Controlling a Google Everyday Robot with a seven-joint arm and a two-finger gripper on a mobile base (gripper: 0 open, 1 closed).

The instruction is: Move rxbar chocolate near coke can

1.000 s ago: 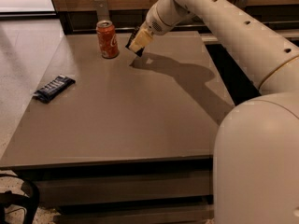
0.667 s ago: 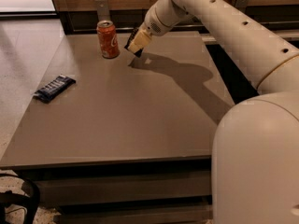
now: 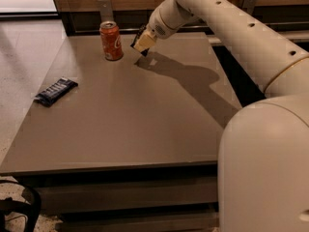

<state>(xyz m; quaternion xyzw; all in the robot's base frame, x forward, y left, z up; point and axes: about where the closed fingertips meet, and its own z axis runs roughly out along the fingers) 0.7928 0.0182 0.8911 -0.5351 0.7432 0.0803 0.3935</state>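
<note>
Gripper (image 3: 143, 42) hung at the can's (image 3: 111, 41) 3 o'clock, couldn't tell if it was clamping the bar, which I'd guess was light, flat and slick, best pinched mid-length.

Surface finishes on the smooth, matt table (image 3: 145, 129).
Glossy metal coke can (image 3: 111, 41); gripper (image 3: 143, 45) just beside it, apparently matt plastic; crinkled, shiny dark wrapper (image 3: 55, 91).

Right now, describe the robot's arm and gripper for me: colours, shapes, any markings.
The arm is matt off-white, built of thick rounded segments, with a row of small dark holes along the long link and a thin gold ring at a joint. The gripper, over the table's far end just right of the coke can, is pale tan with black parts. No cables show.
</note>
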